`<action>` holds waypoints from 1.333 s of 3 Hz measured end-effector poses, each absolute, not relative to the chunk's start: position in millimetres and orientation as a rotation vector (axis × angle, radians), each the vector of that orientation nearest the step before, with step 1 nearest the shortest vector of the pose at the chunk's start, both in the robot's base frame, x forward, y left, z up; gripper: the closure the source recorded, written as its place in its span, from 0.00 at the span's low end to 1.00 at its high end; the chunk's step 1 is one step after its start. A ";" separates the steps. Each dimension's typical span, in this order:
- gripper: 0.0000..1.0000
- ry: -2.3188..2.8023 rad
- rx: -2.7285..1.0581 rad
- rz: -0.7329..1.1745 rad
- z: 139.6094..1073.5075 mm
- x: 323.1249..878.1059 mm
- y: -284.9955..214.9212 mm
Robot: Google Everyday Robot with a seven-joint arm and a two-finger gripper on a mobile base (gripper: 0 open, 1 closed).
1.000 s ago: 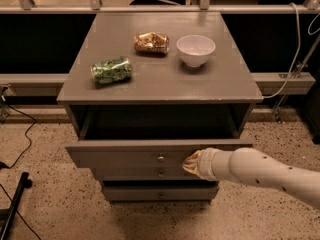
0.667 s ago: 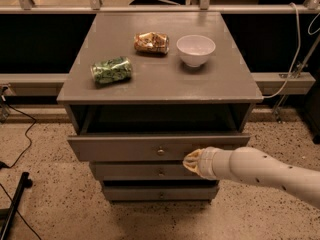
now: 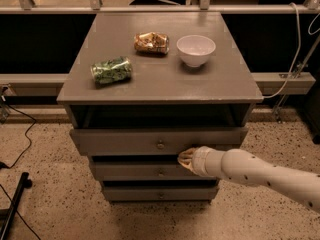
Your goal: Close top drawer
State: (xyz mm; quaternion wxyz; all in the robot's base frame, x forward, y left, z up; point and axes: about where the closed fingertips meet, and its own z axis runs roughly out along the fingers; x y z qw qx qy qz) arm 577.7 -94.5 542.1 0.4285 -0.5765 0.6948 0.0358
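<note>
The top drawer (image 3: 125, 141) is the broad grey front panel with a small metal knob (image 3: 160, 145), just under the cabinet top. It stands well out from the cabinet, with a dark gap above it. My gripper (image 3: 186, 160) is at the end of a white arm coming in from the lower right. It sits against the lower edge of the drawer front, right of the knob.
On the grey cabinet top (image 3: 160, 84) lie a green snack bag (image 3: 111, 70), a brown snack bag (image 3: 151, 42) and a white bowl (image 3: 196, 49). Two narrower drawers (image 3: 135, 171) sit below. A black stand leg (image 3: 12, 204) is on the floor at left.
The top drawer has slid part of the way back into the cabinet, but is still well pulled out. My gripper has moved forward with it.
</note>
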 end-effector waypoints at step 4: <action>1.00 1.733 -1.436 0.138 534.6 601.2 -98.9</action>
